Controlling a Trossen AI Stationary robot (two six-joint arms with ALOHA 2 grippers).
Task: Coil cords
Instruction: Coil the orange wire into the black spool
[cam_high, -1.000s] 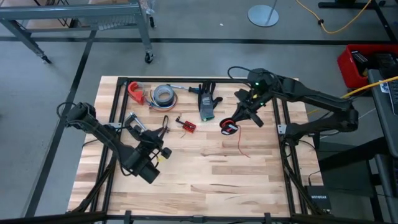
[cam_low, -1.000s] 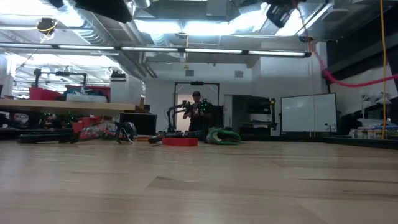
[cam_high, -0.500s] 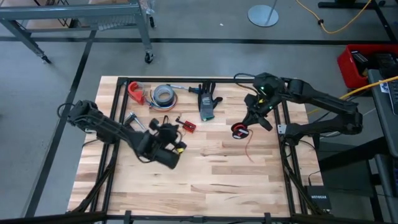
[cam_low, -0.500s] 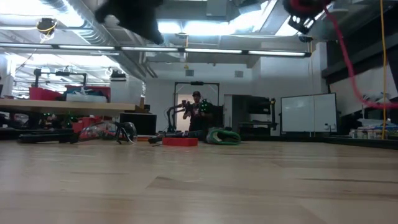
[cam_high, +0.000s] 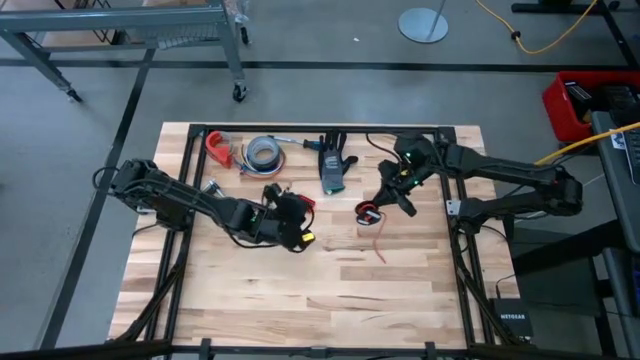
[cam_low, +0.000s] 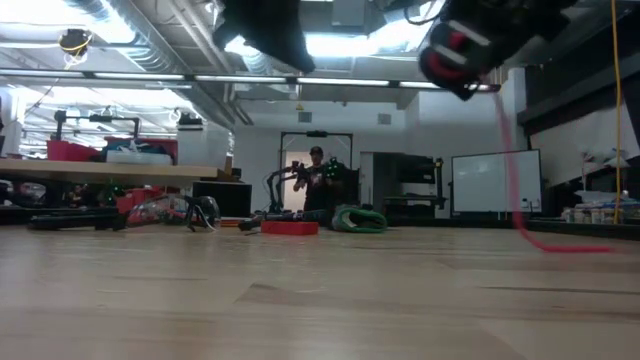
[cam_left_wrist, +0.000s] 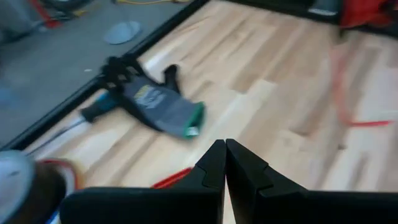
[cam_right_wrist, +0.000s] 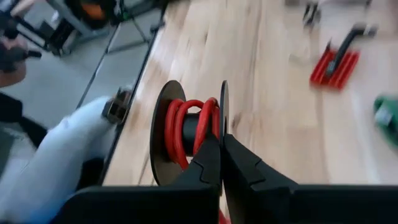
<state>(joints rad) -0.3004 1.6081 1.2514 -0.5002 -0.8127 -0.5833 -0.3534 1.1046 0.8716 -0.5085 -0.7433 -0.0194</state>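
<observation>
Legible writing: "NETGEAR"; left fingers pressed together empty, right fingers pinching red-wire spool.

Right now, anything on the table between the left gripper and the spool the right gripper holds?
High view: bare wood only between the left gripper and the spool. The glove lies farther back, off that line.

The near half of the wooden table lies open, offering a gripper wide passage. Clutter lines the far edge: a red clamp, a grey tape roll and a grey glove. At mid-table the left gripper and a spool of red wire, its loose end apparently trailing toward the near side, narrow the central gap.
</observation>
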